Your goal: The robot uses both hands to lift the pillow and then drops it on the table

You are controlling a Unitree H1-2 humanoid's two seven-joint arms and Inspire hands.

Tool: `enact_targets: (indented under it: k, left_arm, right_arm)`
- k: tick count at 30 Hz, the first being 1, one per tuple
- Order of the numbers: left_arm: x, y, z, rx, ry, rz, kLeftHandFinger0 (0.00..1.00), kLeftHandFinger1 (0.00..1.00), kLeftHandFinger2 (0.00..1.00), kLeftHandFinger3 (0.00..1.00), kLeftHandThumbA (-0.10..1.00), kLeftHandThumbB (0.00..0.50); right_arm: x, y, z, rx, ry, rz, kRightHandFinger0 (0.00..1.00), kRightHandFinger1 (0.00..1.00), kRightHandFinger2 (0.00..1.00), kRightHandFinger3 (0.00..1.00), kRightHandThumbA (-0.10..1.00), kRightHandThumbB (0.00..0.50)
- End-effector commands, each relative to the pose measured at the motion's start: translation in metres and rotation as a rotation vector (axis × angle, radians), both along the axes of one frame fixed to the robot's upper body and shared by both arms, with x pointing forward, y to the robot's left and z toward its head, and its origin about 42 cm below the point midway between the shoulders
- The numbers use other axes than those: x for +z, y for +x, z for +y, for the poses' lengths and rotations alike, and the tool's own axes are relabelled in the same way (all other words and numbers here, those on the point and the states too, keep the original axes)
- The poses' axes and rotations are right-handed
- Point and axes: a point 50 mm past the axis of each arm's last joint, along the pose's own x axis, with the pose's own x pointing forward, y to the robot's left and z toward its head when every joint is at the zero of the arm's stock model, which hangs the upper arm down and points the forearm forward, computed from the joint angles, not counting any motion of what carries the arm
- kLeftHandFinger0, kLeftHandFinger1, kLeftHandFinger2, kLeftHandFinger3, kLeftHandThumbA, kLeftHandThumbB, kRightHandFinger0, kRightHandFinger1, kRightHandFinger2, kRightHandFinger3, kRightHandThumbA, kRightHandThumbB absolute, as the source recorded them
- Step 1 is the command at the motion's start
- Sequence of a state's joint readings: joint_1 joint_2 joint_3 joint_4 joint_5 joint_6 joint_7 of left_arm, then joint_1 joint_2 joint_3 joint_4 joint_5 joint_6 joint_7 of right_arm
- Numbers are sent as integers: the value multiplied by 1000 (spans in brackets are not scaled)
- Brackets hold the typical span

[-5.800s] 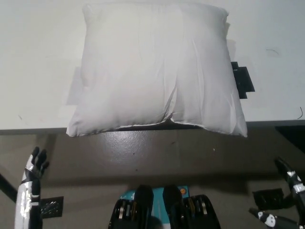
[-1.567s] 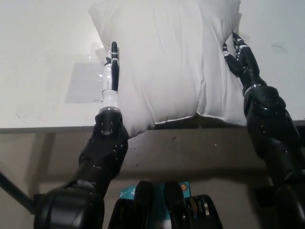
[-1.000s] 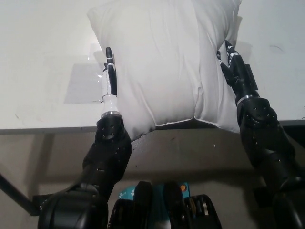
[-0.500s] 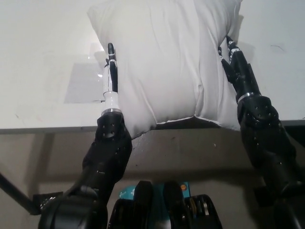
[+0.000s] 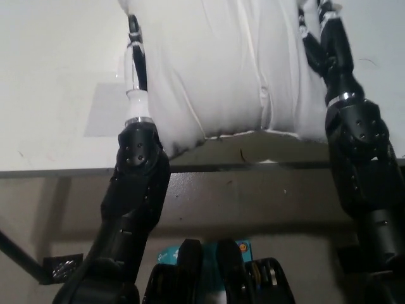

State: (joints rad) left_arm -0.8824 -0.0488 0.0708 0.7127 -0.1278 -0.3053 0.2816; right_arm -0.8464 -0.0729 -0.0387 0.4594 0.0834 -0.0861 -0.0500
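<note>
White table fills the upper part of the view, its dark front edge running across below the pillow; a grey floor lies beneath. One pillow, white, soft and creased, is squeezed narrow and raised, its lower seam clear of the table with shadow under it. Two hands clamp it: the left hand flat against its left side, the right hand against its right.
</note>
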Motion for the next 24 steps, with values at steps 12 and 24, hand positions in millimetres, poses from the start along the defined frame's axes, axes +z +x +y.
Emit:
enact_targets:
  k: [12, 24]
  left_arm:
    - [172, -68, -93, -276, 117, -492, 1000, 1000, 1000, 1000, 1000, 258]
    - [117, -32, -76, -154, 155, -316, 1000, 1000, 1000, 1000, 1000, 141]
  right_arm:
    - [126, -75, 57, 216, 28, -387, 1000, 1000, 1000, 1000, 1000, 464]
    - [78, -45, 48, 137, -98, -246, 1000, 1000, 1000, 1000, 1000, 361]
